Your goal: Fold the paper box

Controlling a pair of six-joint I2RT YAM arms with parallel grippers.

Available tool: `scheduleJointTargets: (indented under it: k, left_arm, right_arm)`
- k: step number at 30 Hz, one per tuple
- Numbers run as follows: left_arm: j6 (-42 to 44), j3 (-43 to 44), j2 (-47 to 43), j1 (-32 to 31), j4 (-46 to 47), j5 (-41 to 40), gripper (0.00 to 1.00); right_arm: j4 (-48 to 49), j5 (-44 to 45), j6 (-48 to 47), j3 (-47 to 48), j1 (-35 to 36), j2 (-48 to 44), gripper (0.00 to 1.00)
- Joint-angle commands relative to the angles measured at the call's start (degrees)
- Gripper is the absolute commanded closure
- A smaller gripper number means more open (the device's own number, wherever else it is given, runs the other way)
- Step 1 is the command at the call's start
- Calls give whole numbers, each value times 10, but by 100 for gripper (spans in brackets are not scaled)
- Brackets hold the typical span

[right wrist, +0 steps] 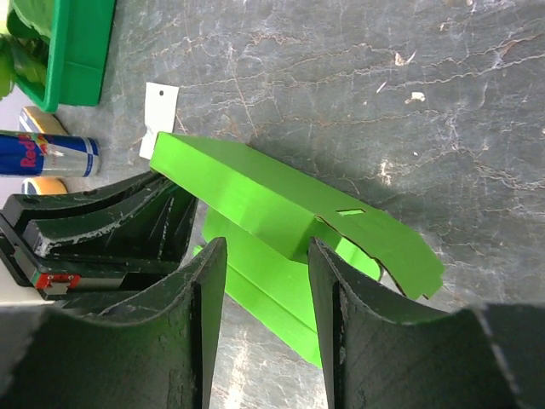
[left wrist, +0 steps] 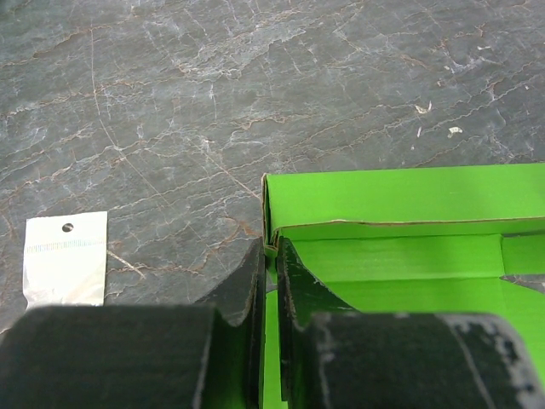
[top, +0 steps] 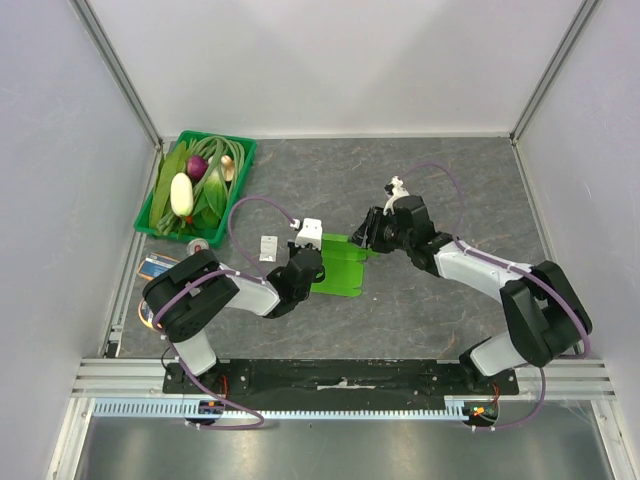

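Grey marbled table (top: 450,180) | we see paper box (top: 338,265) lying on it, long side running from left jaws toward right jaws | left jaws clamped shut on box's left wall corner | right jaws half open astride box's raised flap, apparently not pinching

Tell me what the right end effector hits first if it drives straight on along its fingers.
The paper box: its green card sits directly ahead, between the fingers of the right end effector. Beyond it, probably the table.
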Motion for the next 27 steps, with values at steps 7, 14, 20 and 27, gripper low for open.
scheduleJointTargets:
  k: [7, 14, 20, 27]
  left_arm:
    - [9, 7, 6, -10, 27, -15, 98]
    - [4, 6, 6, -14, 27, -17, 98]
    - [-14, 9, 5, -15, 11, -22, 98]
    - [-29, 13, 5, -17, -15, -54, 98]
  right_arm:
    - [252, -41, 201, -78, -23, 34, 56]
    - [346, -54, 312, -116, -35, 66, 74]
    - [409, -41, 368, -153, -42, 89, 100]
    - [193, -58, 157, -172, -76, -33, 40]
